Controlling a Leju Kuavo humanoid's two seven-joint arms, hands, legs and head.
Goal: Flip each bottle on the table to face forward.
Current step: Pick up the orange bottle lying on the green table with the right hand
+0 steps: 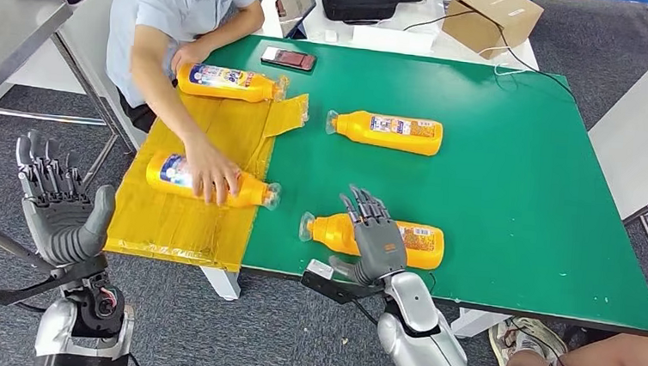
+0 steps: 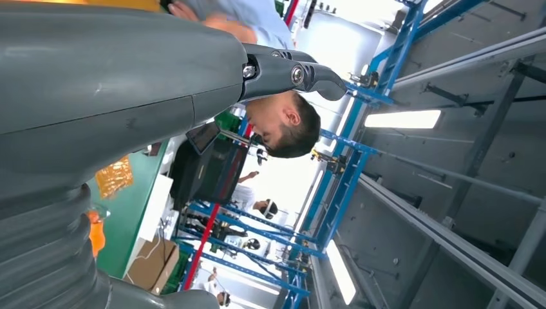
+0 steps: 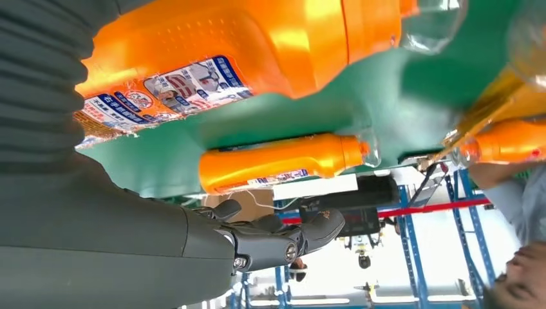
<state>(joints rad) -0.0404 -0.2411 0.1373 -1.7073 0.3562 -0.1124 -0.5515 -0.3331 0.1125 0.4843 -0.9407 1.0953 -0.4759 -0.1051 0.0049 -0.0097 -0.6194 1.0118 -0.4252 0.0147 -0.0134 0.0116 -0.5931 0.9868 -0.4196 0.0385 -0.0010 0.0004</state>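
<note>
the near bottle (image 1: 381,239) lay on its side on the green table (image 1: 518,188), close to the front edge, clear cap pointing toward the robot's left, and the right hand (image 1: 375,231) was laid over its middle from above. in the head view the fingers were stretched out past the orange body rather than wrapped under it; the right wrist view put the bottle (image 3: 257,45) very close to the palm with the thumb (image 3: 283,238) standing clear of it, so it read as a hand resting on the bottle or just short of it, not gripping (whether the palm actually pressed could not be told). the step in hand looked like the approach to the first flip on the robot's side.

a second bottle (image 1: 386,131) lay further back on the green, well apart from the first. two more lay on the yellow taped sheet (image 1: 191,182) at the table's left end: the back bottle (image 1: 228,82), and the front bottle (image 1: 209,181), on which a person's hand (image 1: 211,175) was resting.

the left hand (image 1: 60,208) was raised beside the table's left end, off the surface, fingers apart and upright, holding nothing.

the next move probably called for the right fingers to close round the bottle's sides, thumb opposite them, then a roll about the long axis until the front label faced forward. the smooth rounded body might slip or skid toward the edge if pressed without a proper hold.
</note>
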